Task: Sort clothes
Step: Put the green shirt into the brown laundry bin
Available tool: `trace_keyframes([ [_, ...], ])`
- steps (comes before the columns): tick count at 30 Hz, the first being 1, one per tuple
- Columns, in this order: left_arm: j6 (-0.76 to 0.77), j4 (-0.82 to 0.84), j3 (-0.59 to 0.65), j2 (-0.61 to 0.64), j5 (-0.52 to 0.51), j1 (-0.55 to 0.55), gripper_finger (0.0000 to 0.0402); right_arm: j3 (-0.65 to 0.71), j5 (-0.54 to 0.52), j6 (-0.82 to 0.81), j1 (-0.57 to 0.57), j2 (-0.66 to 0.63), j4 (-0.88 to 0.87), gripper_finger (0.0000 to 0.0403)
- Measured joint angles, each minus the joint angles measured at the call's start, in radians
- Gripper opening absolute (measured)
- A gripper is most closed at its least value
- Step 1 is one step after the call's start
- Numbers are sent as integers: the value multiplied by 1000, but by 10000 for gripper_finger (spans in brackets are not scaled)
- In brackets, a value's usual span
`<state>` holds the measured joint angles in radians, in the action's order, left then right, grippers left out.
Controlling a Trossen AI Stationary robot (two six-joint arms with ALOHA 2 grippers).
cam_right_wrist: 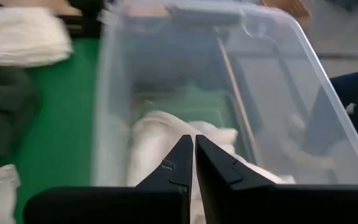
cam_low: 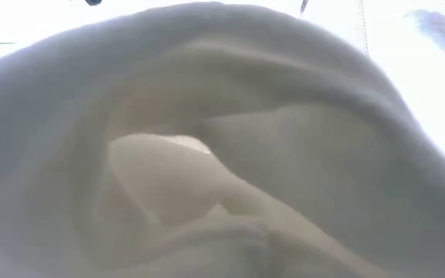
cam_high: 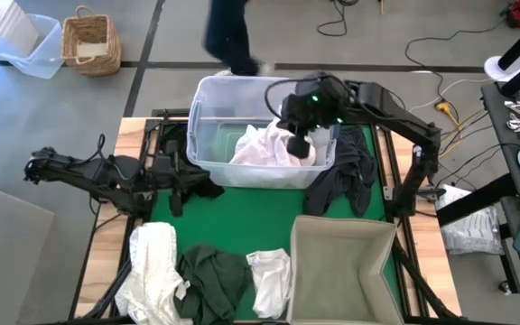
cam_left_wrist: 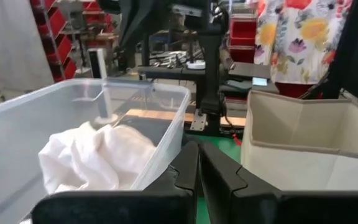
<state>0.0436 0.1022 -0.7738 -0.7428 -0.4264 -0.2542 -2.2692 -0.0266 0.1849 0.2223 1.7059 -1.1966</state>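
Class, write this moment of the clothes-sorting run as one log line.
left gripper: shut, empty, beside tub | right gripper: shut, empty, above clear tub | white garment: in tub | dark garment: on table beside tub

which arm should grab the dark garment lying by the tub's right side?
Probably right: the right gripper, shut and empty, hovers over the tub beside the dark garment. The left gripper sits on the tub's left side.

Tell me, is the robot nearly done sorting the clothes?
Not yet. A white garment already lies in the clear tub. The right claw hangs shut and empty over the tub; the left claw waits shut beside it. A cream garment, a dark green one, a small white one and a charcoal one are unsorted on the table.
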Motion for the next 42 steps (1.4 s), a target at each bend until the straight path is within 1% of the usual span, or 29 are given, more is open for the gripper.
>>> trace_keyframes([
  [3,-15,-40,0,-18,25,-24,0,4,0,2,-52,-33,-3,12],
  [5,-15,-33,-15,-30,26,-46,0,17,-1,5,-88,-56,-1,12],
  [12,-32,-31,-75,-126,25,-167,0,106,-1,9,-178,-165,36,12],
  [17,-33,-14,-143,-215,-9,-253,0,256,-10,-12,-223,-252,111,12],
  [22,25,104,-252,-302,-105,-342,0,427,-74,-36,-268,-356,192,12],
  [24,45,154,-294,-338,-132,-374,0,492,-83,-52,-284,-396,213,12],
  [30,60,268,-399,-447,-133,-448,0,642,-100,-114,-334,-504,287,12],
  [33,134,379,-442,-498,-132,-478,0,690,-107,-129,-359,-542,297,12],
  [38,380,569,-499,-580,-128,-520,0,723,-109,-165,-391,-573,302,12],
  [42,545,666,-542,-646,-66,-555,0,728,-109,-175,-414,-572,304,12],
])
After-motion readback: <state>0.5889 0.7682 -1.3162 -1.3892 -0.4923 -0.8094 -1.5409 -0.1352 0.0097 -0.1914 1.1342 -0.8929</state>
